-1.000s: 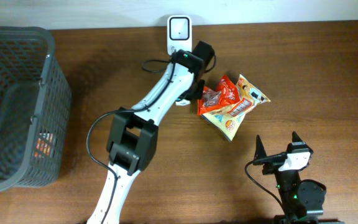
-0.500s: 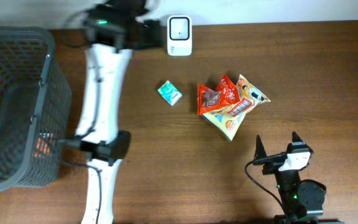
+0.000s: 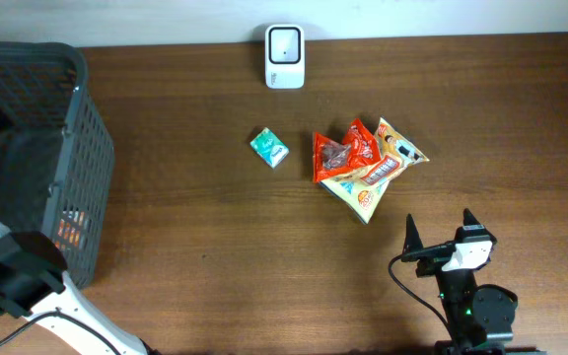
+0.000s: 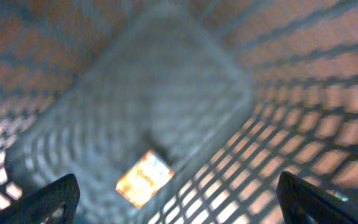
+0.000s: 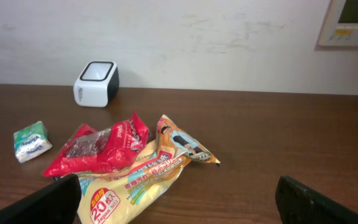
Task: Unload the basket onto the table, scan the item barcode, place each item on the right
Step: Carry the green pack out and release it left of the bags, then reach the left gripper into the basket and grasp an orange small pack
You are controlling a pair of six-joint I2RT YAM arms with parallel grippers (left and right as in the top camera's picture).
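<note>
The white barcode scanner [image 3: 284, 44] stands at the table's back edge, also seen in the right wrist view as the scanner [image 5: 96, 82]. A small green pack [image 3: 268, 148] lies on the table left of a red snack bag [image 3: 343, 153] and a yellow bag [image 3: 373, 179]. My left gripper [image 4: 179, 202] hangs open over the inside of the dark basket [image 4: 166, 93], with an orange packet [image 4: 145, 178] lying on the basket floor below; this view is blurred. My right gripper [image 3: 440, 237] rests open at the front right, facing the bags, empty. No barcode is legible.
The mesh basket [image 3: 77, 148] fills the left side of the table. My left arm's base link [image 3: 13, 276] sits at the front left beside it. A wall runs behind the scanner.
My left arm swung from beside the scanner away to the left and over the basket, and its jaws opened. The green pack now lies uncovered on the table. The right arm stayed still.
</note>
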